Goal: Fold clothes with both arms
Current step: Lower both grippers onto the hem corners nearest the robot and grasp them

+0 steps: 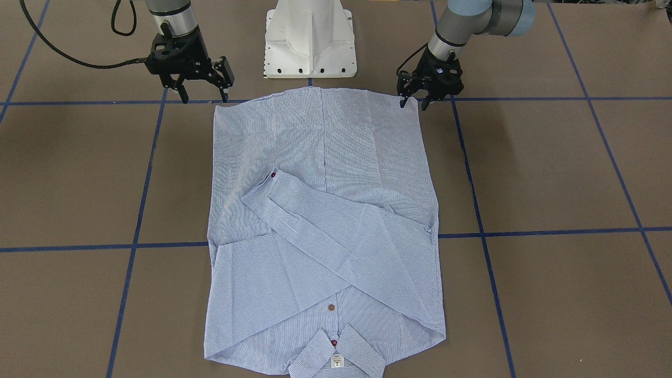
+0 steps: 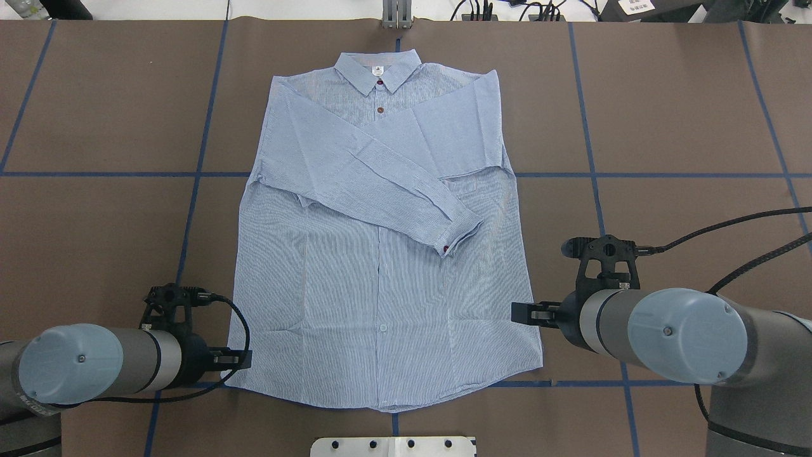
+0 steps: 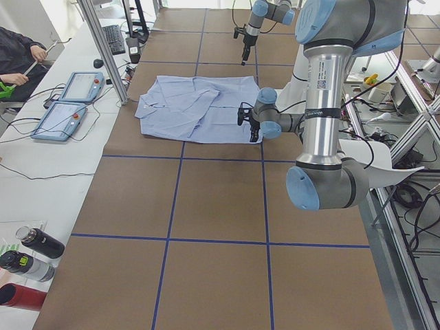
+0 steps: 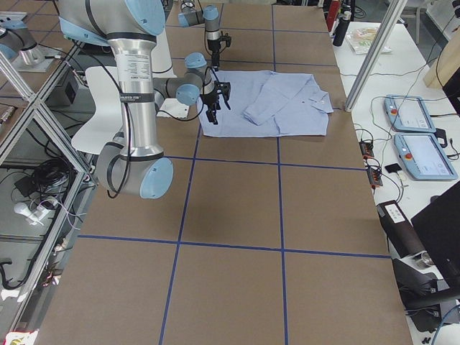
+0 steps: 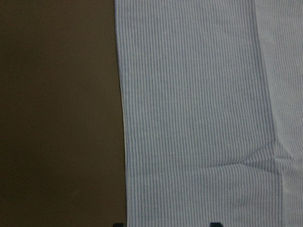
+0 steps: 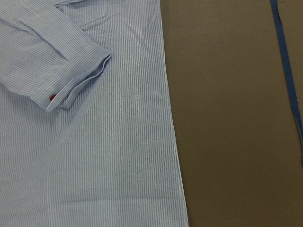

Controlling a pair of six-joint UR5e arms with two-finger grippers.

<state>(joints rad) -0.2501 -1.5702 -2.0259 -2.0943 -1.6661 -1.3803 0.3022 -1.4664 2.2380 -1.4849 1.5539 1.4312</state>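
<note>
The light blue striped shirt lies flat and buttoned on the brown table, collar away from me, both sleeves folded across the chest, and one cuff lies on top. My left gripper is open and low, straddling the shirt's side edge by the left hem corner; the left wrist view shows that edge between the fingertips. My right gripper is open and empty, just outside the right hem corner. It also shows in the overhead view.
The white pedestal base stands just behind the hem. Blue tape lines grid the brown table. Side benches hold teach pendants and bottles. A seated person is at the far left.
</note>
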